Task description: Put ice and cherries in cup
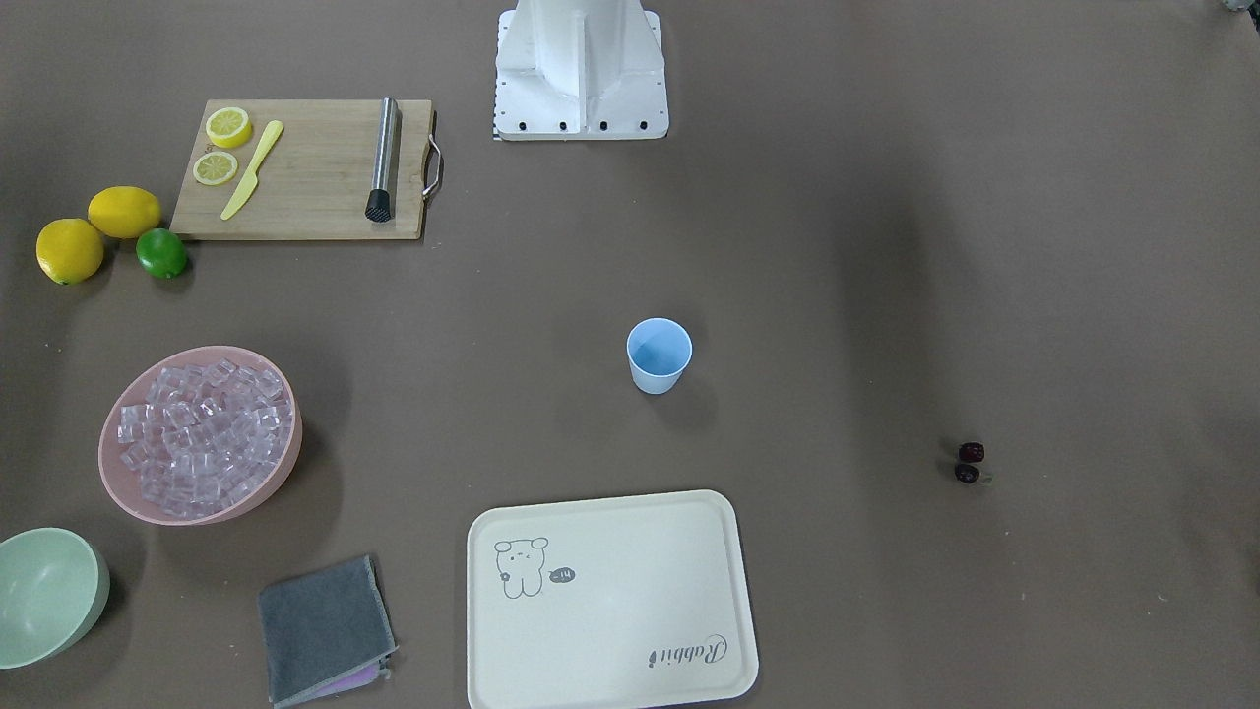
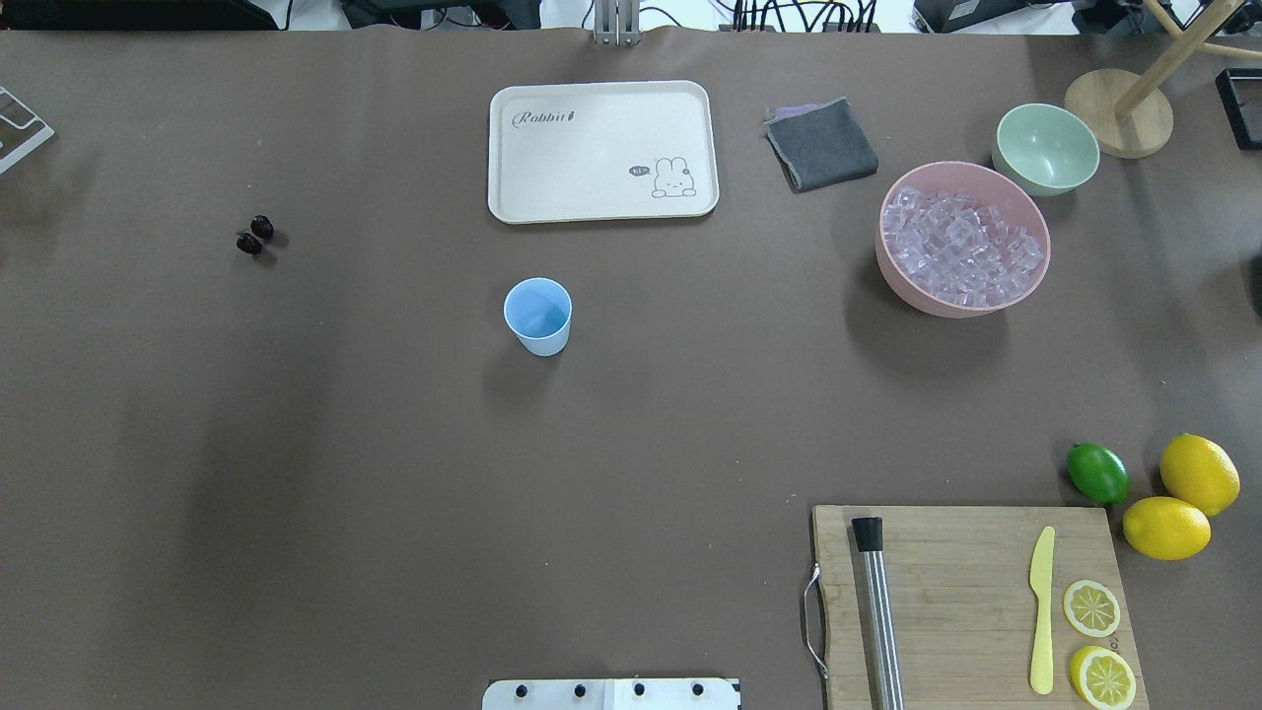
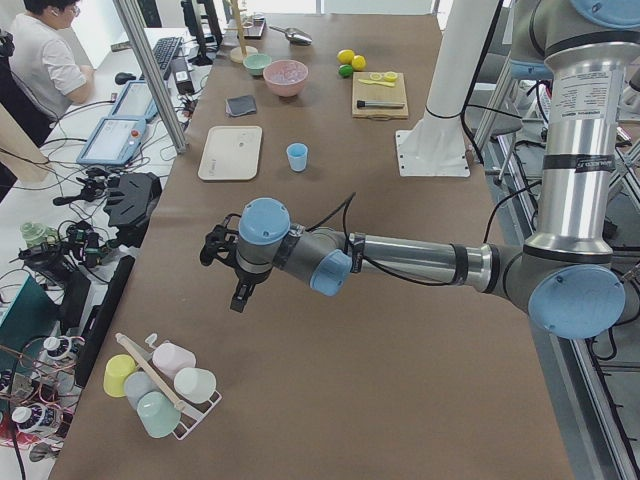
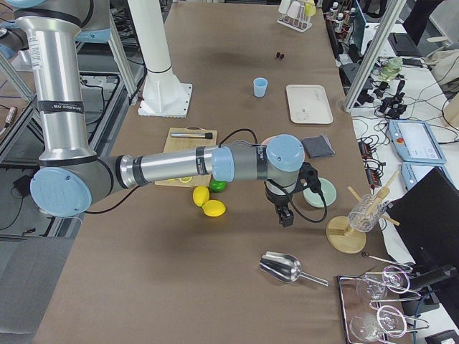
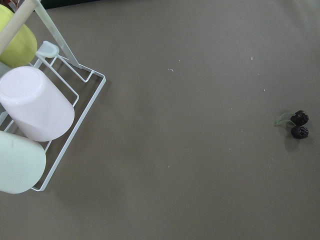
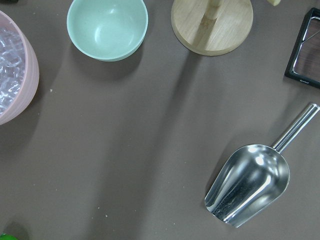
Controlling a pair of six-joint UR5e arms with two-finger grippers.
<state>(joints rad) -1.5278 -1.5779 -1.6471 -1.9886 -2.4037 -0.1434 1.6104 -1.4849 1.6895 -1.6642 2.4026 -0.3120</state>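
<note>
Brown-covered table, lab benches alongside. Cup: light blue, upright, empty, centre of the overhead view, below the cream tray. Ice: heaped in the pink bowl, upper right. Cherries: joined pair, upper left, well apart from the cup. Left gripper: hangs above the table; jaw state cannot be told. Right gripper: above the metal scoop; jaw state likewise unclear. Likely hazards: cherries rolling from a pinch; cubes spilling past the narrow rim; the light cup tipping if nudged.

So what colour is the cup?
Light blue cup, clearest in the exterior front-facing view.
</note>
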